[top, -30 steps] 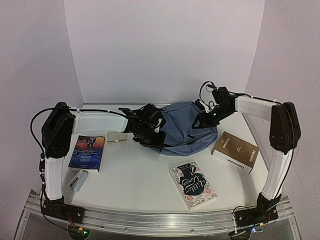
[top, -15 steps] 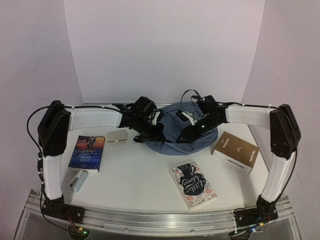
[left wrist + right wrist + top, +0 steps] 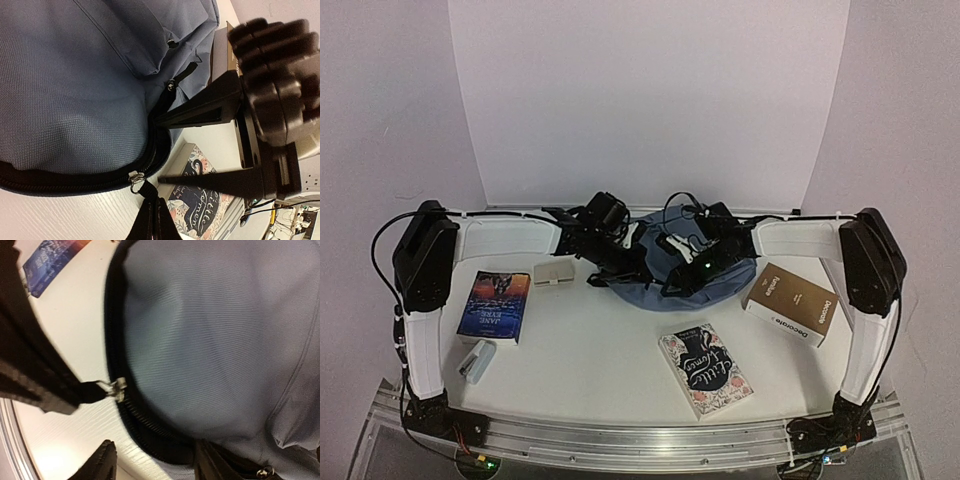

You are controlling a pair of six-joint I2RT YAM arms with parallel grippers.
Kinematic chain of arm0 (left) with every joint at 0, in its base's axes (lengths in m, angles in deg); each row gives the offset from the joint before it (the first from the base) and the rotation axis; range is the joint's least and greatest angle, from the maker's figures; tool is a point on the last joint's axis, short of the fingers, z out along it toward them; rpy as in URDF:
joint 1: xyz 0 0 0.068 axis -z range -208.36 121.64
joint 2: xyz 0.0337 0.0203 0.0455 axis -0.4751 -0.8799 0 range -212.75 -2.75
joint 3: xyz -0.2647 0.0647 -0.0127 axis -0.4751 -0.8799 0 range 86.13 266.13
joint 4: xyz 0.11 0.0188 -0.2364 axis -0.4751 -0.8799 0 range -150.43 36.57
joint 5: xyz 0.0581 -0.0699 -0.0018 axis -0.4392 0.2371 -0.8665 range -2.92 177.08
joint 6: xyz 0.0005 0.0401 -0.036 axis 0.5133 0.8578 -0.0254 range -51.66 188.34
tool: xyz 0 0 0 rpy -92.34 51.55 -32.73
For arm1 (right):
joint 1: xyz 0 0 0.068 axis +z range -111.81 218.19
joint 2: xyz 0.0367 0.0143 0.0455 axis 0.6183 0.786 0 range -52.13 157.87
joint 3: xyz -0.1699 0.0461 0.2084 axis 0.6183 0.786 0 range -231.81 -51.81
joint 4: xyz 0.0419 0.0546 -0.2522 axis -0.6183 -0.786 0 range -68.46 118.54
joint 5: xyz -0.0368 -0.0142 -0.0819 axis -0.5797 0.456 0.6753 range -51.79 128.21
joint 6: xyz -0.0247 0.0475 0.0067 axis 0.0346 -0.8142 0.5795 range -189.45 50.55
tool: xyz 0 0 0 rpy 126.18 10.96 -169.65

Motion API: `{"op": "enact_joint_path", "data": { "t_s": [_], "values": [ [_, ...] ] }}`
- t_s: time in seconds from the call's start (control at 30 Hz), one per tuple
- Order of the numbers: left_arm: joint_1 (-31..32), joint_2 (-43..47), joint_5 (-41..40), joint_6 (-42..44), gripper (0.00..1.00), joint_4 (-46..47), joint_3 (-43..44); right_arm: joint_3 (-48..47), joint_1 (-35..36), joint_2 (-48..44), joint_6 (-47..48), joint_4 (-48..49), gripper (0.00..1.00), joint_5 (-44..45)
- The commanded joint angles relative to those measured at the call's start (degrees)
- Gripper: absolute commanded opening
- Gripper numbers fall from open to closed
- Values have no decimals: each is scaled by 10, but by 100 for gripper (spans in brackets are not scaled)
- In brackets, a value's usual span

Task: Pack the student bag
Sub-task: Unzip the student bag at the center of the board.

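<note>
The slate-blue student bag [image 3: 660, 262] lies flat at the back middle of the table. In the left wrist view its fabric [image 3: 75, 100] fills the upper left of the frame, with the black main zipper along its near edge. My left gripper [image 3: 151, 222] is shut on the black pull tab of the zipper slider [image 3: 134, 180]. My right gripper [image 3: 157, 465] is open and straddles the bag's zippered edge just beside the slider [image 3: 117, 387]. From above, both grippers, left [image 3: 625, 268] and right [image 3: 685, 272], meet at the bag's front edge.
A blue Jane Eyre book [image 3: 495, 303], a beige pad [image 3: 555, 273] and a small grey object [image 3: 477, 360] lie on the left. A floral Little Women book [image 3: 706, 369] lies in front and a brown box-like book [image 3: 790, 303] on the right.
My right gripper has swung left and down from the bag's far right side to its front edge next to the left gripper. The left gripper has stayed at the zipper.
</note>
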Motion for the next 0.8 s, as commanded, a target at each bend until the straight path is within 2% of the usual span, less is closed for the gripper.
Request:
{"op": "enact_joint_path", "data": {
  "t_s": [0.0, 0.1, 0.17, 0.5, 0.77],
  "values": [
    [-8, 55, 13, -11, 0, 39, -8, -16, -1, 5, -2, 16, 36, 60],
    [-12, 59, 3, -10, 0, 33, -13, -12, -1, -2, -3, 16, 11, 72],
    [-16, 63, -12, -8, 0, 22, -15, -6, -2, -11, 1, 16, 1, 83],
    [-53, 99, -116, 7, 0, -39, -38, 47, -36, -69, 51, 8, 0, 119],
    [-59, 111, -151, 11, 0, -54, -48, 55, -113, -85, 92, -19, 0, 112]
  ]
}}
